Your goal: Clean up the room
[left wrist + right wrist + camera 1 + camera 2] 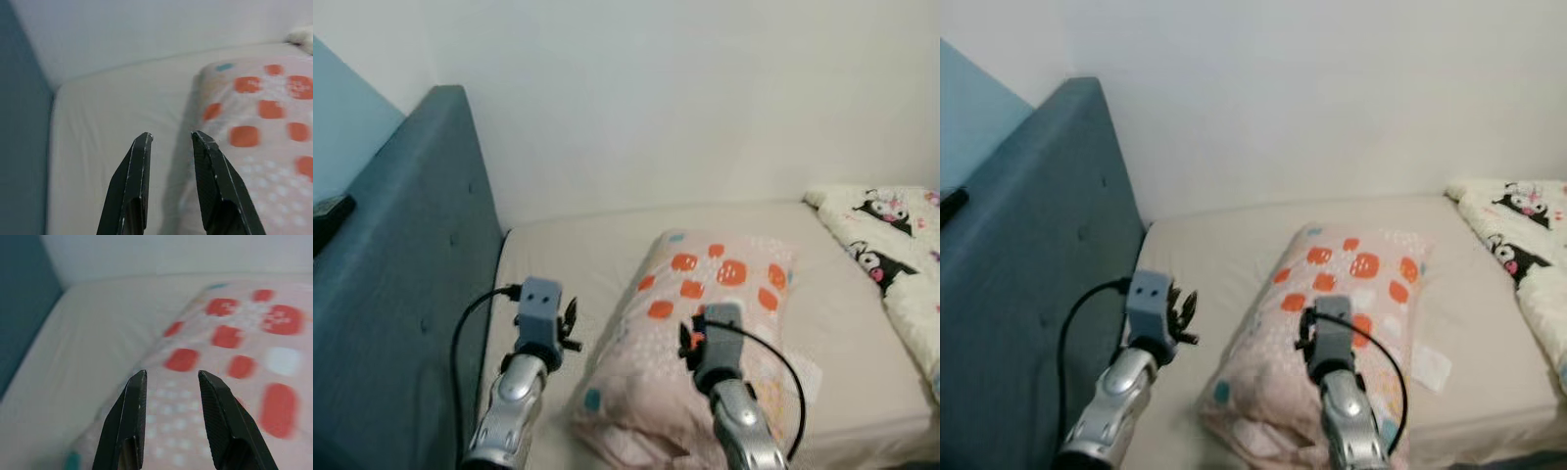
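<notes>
A pale pink pillow (705, 323) with orange patches lies lengthwise on the beige mattress (568, 255). My left gripper (171, 139) is open and empty, held above the bare sheet just left of the pillow's edge. Over the pillow's near half hovers my right gripper (168, 377), open as well, with nothing between its fingers. In the eye views the left wrist block (540, 304) sits left of the pillow and the right wrist block (717, 338) sits above it.
A dark teal padded headboard (401, 274) rises along the left. A white blanket (896, 245) with black cartoon figures lies at the right end of the bed. A white wall (685, 98) stands behind. A dark object (328, 220) rests on the headboard's top.
</notes>
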Available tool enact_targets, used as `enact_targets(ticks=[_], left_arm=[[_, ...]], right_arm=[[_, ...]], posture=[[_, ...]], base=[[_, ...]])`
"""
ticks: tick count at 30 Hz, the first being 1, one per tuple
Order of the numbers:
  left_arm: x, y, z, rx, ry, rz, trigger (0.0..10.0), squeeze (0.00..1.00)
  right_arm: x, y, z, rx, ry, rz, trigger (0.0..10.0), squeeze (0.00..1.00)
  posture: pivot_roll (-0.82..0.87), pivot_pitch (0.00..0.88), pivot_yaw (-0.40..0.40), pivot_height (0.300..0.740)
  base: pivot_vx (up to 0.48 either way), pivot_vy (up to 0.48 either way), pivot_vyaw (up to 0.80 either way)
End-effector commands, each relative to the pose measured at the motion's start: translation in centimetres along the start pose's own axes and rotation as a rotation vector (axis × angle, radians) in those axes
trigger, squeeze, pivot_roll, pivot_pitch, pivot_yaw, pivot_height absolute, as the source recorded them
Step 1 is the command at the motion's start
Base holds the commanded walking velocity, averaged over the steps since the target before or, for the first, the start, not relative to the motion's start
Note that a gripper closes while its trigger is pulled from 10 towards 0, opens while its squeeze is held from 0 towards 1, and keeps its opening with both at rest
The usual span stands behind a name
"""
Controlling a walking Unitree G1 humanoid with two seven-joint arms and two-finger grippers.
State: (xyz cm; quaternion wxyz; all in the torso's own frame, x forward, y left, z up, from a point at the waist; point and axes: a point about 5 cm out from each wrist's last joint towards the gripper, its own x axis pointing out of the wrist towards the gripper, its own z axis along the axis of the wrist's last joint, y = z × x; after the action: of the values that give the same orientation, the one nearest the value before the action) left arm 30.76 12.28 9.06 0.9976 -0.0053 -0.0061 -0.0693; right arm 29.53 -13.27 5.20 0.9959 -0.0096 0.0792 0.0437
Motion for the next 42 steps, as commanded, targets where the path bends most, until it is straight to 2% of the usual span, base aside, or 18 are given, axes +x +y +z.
enact_targets(ticks=[1, 11, 42], left_arm=[[-0.27, 0.27, -0.62, 0.004, 0.027, 0.012, 10.0, 0.00], [-0.35, 0.32, -0.50, 0.023, 0.012, 0.015, 10.0, 0.00], [-0.35, 0.16, -0.55, 0.027, 0.014, 0.016, 10.0, 0.00]], right_arm=[[-0.16, -0.39, -0.30, 0.004, 0.010, -0.012, 10.0, 0.00], [-0.13, -0.32, -0.29, 0.003, 0.010, -0.008, 10.0, 0.00], [-0.09, -0.40, -0.33, -0.018, 0.017, -0.007, 10.0, 0.00]], posture=[[-0.01, 0.035, -0.012, 0.738], [-0.01, 0.040, -0.015, 0.738], [-0.01, 0.045, -0.012, 0.738]], base=[[0.000, 0.000, 0.00], [0.000, 0.000, 0.00], [0.000, -0.369, 0.00]])
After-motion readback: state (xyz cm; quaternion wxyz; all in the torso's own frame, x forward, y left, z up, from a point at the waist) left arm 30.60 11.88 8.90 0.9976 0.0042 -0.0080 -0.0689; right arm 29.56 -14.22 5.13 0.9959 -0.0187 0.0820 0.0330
